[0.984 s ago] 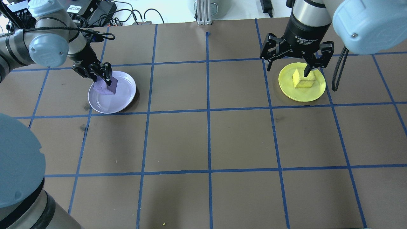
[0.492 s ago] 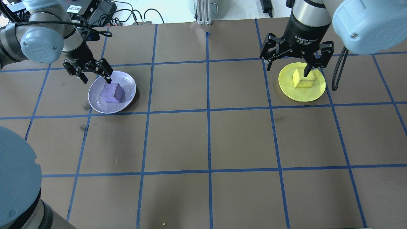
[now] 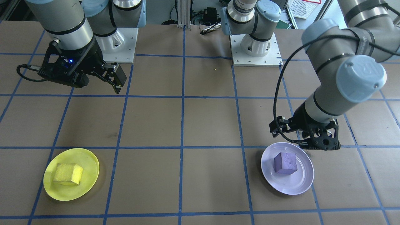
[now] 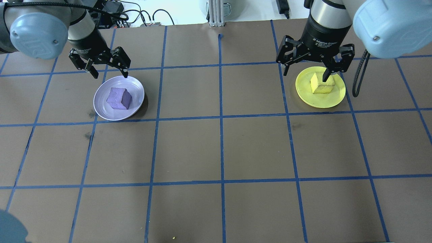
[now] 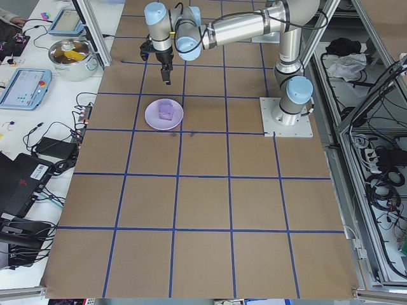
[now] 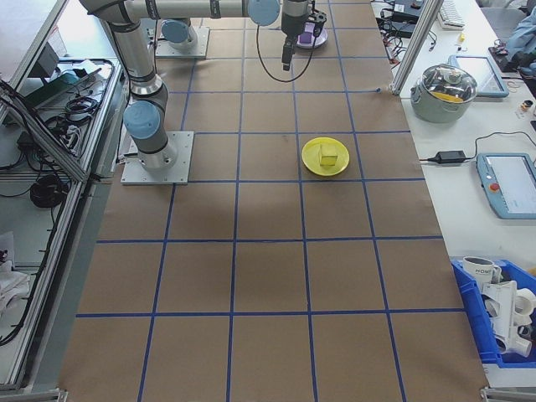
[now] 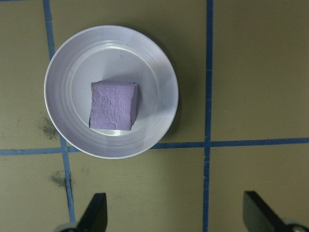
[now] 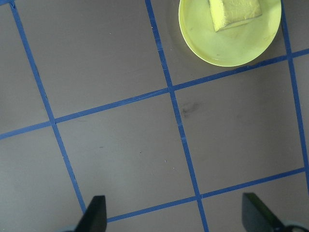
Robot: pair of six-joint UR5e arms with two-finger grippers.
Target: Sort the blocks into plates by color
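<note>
The purple block [image 4: 118, 98] [image 3: 285, 163] [image 7: 114, 105] rests free in the lavender plate [image 4: 101, 108] [image 3: 300, 184] [image 7: 154, 77]. My left gripper [image 4: 108, 73] [image 3: 304, 139] [image 7: 175, 217] hangs open and empty above the plate's far rim, clear of the block. Over on the right, the yellow block [image 4: 320, 86] [image 3: 68, 173] [image 8: 234, 12] lies in the yellow plate [image 4: 334, 99] [image 3: 84, 156] [image 8: 217, 43]. My right gripper [image 4: 305, 76] [image 3: 100, 82] [image 8: 175, 217] is raised well above the table, open and empty, and in the overhead view partly covers that plate.
Blue tape lines divide the brown table [image 4: 219, 152] into squares. Both arm bases [image 3: 253, 47] are bolted at the robot's side. Cables and electronics [image 4: 111, 13] lie past the far edge, and a metal pot [image 6: 450, 90] sits on the side bench.
My left gripper opened and let the purple block drop into the lavender plate, then rose and drew back toward the far rim. The right arm has not moved.
</note>
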